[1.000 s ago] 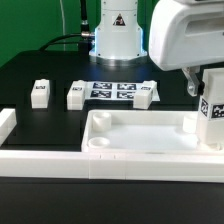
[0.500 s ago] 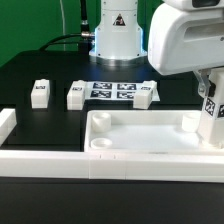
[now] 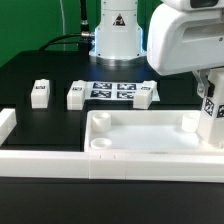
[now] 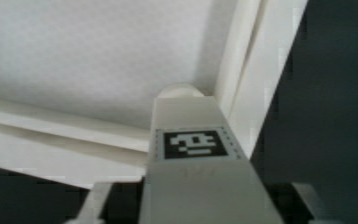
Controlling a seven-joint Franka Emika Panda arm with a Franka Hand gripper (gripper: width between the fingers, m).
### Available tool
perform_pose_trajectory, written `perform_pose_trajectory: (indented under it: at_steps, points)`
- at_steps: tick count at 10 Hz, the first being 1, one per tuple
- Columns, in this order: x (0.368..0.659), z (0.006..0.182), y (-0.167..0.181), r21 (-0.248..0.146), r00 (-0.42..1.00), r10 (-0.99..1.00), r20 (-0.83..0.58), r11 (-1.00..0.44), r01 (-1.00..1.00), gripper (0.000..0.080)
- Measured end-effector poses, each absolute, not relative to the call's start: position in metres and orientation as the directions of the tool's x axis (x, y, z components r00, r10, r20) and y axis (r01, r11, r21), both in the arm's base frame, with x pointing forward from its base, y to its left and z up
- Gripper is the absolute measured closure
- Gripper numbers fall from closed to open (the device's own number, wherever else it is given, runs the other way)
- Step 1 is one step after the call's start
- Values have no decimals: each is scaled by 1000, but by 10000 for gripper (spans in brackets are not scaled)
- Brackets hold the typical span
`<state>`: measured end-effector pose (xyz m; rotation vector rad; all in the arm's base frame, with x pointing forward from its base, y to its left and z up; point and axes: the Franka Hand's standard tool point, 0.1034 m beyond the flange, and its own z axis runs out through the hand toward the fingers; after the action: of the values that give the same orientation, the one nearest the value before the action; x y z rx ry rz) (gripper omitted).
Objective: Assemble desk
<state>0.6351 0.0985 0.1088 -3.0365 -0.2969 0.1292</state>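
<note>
The white tabletop (image 3: 142, 151) lies rim up near the front of the black table. My gripper (image 3: 208, 90) hangs over its corner at the exterior view's right, shut on a white square-post leg (image 3: 211, 118) that stands upright there. In the wrist view the tagged leg (image 4: 194, 150) runs between my fingers (image 4: 101, 205) down to the tabletop's corner (image 4: 87, 60). Whether the leg's foot sits in a hole is hidden. Three more legs lie behind: one (image 3: 40, 93) at the left, two (image 3: 76, 96) (image 3: 147, 95) beside the marker board.
The marker board (image 3: 113, 91) lies flat at the back middle, in front of the arm's base (image 3: 117, 35). A low white border rail (image 3: 50, 160) runs along the front, with a side piece running back at the exterior view's left.
My fingers have closed from wide open onto the upright leg. The arm and the other parts have stayed in place.
</note>
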Motion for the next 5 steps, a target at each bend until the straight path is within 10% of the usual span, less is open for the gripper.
perform_pose_trajectory:
  at_steps: [5]
  points:
    - [631,108,91,-153,966,-254,-42,-954,-258,509]
